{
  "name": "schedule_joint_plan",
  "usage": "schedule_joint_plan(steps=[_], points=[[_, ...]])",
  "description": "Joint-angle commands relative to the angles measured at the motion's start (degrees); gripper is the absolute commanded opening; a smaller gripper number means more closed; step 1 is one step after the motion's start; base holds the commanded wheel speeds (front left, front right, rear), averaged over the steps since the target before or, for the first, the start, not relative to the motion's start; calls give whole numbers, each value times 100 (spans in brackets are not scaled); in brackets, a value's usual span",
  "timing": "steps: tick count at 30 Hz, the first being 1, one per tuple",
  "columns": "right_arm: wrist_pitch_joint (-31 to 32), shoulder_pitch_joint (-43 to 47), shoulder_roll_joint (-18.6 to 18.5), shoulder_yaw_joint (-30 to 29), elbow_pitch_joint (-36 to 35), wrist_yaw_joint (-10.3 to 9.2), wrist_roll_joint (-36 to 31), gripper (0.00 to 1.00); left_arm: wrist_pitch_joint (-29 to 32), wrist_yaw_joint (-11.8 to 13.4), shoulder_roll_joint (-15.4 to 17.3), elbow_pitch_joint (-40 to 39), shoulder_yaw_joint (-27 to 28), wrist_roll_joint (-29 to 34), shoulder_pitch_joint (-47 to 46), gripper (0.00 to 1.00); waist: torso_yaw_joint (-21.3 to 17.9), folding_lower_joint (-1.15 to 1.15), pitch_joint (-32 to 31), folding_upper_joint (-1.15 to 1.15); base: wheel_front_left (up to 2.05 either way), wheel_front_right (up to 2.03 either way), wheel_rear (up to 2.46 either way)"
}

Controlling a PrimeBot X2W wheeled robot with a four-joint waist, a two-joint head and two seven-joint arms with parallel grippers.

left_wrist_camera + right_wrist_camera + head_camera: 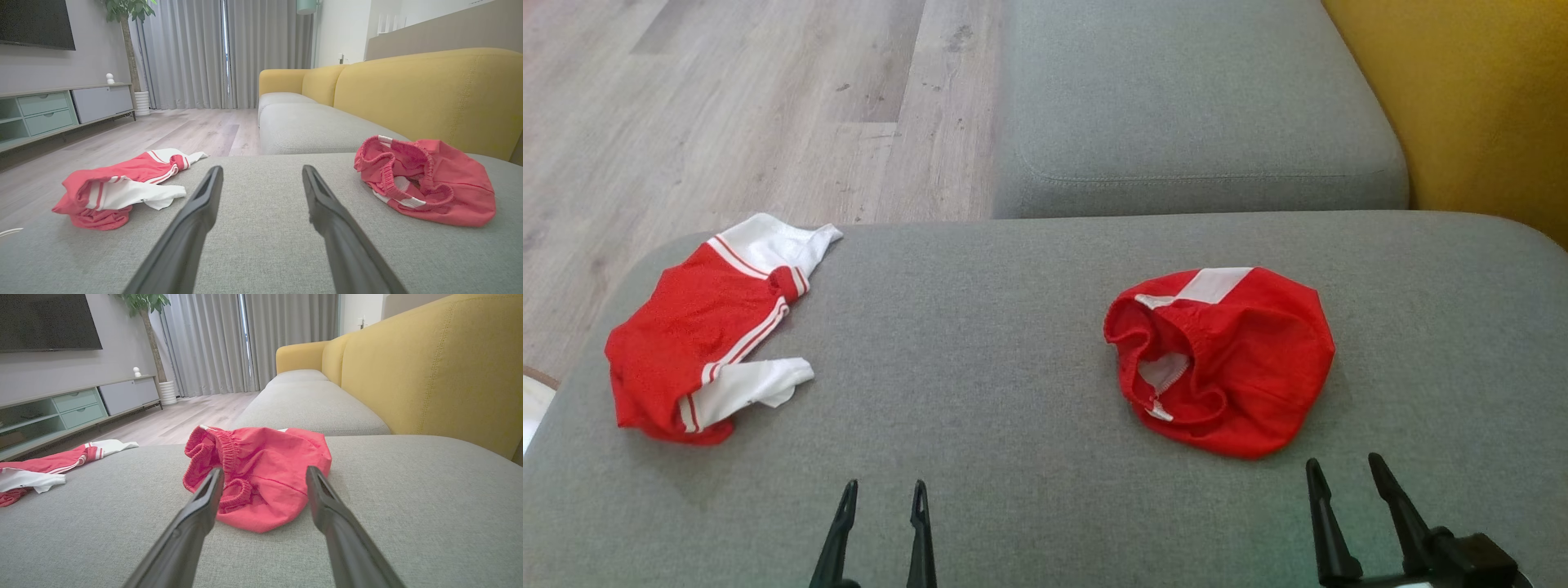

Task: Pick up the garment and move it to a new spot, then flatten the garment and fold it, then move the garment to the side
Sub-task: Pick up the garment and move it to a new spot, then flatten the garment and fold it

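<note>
Two crumpled red garments lie on the grey sofa cushion. The red shorts with an elastic waistband are bunched at the right. A red-and-white striped top sits at the cushion's left edge. My right gripper hovers open just in front of the shorts, not touching them. Near the bottom middle, my left gripper is open over bare cushion, between the two garments.
A second grey seat cushion lies beyond, with the yellow sofa back along the right. Wooden floor drops off past the cushion's left and far edges. A TV cabinet and curtains stand across the room.
</note>
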Motion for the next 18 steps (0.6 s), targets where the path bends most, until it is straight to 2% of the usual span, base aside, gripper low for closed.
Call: schedule_joint_plan(steps=[1,18], points=[[-21,-133,-41,137,-202,-4,-11,100,-54,-11,-47,-185,133,18,-148,100,-5,0,4,0,0,0,0],[-21,-126,-40,134,-267,-4,-13,100,-54,71,-47,-141,57,-10,-175,100,-38,0,98,0,0,0,0]])
